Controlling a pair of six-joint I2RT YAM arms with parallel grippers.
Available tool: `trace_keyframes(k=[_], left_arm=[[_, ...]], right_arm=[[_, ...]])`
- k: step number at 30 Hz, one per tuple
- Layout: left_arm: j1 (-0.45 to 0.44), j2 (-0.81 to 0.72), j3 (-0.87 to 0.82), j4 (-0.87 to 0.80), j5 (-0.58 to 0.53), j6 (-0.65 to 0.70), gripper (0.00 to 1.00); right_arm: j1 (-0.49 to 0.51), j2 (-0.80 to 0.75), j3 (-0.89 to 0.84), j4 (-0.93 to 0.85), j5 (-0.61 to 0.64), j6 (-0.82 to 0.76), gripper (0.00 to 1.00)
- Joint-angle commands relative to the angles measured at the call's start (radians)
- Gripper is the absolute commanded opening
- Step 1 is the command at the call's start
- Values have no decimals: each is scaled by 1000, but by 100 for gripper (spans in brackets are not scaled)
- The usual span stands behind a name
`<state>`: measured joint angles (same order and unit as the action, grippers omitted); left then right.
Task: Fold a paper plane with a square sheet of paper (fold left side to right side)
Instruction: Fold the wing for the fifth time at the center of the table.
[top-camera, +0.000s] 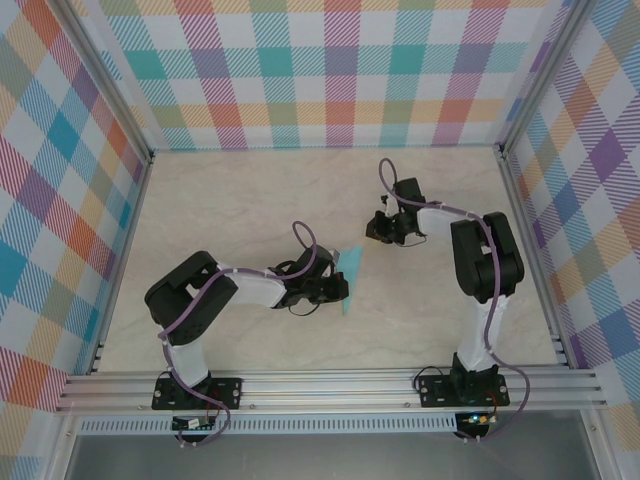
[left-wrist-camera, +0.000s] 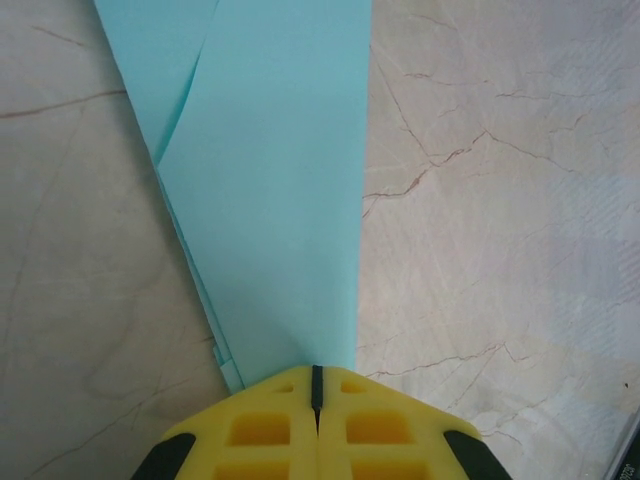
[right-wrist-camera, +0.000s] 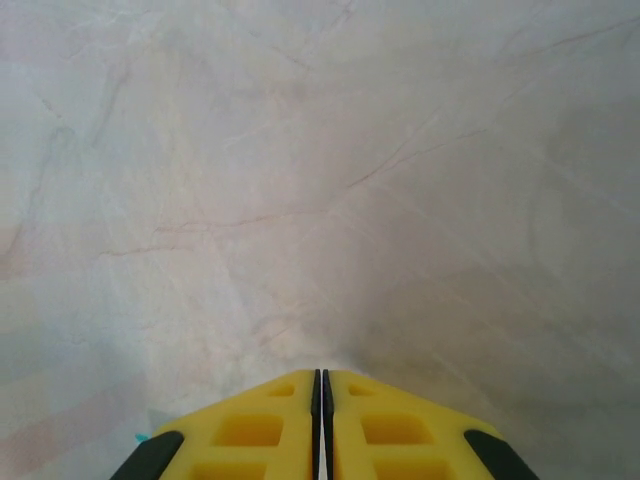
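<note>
Lying near mid-table (top-camera: 250, 200) between the arms as a layered paper plane (left-wrist-camera: 270, 200), held down near the narrow tip by the closed left gripper (left-wrist-camera: 316, 385), probably to stop the folds springing apart and to steady it for the next crease. Moving a short way off over bare marble: right gripper (right-wrist-camera: 320, 380), fingers pressed together on nothing, likely just staying clear.

Beige marbled table (top-camera: 250, 200); folded turquoise paper (top-camera: 352, 280) flat on it near centre, layers overlapping.
</note>
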<state>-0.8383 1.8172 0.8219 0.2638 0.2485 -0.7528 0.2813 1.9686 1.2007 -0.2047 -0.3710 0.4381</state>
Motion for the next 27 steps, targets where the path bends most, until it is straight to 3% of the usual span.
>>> trace_keyframes(k=[1,7,12,20,27], left_arm=[[-21,5,-38,-135,-10,-5,5],[-22,2,-32,-136,-9,-2,5],[-23,3,-29,-136,-10,-1,6],[-21,-51,-28,-167,-35,26,13],[-22,-177,-78,-138,-38,54,20]], right_arm=[[27,-126,-88,36,-60,21,11],[117,-187,-226,134,-129,103,10],[167,-122,-204,139,-130,110,10],[169,-64,-184,45,-18,91,10],[169,-51,-191,22,2,89,10]])
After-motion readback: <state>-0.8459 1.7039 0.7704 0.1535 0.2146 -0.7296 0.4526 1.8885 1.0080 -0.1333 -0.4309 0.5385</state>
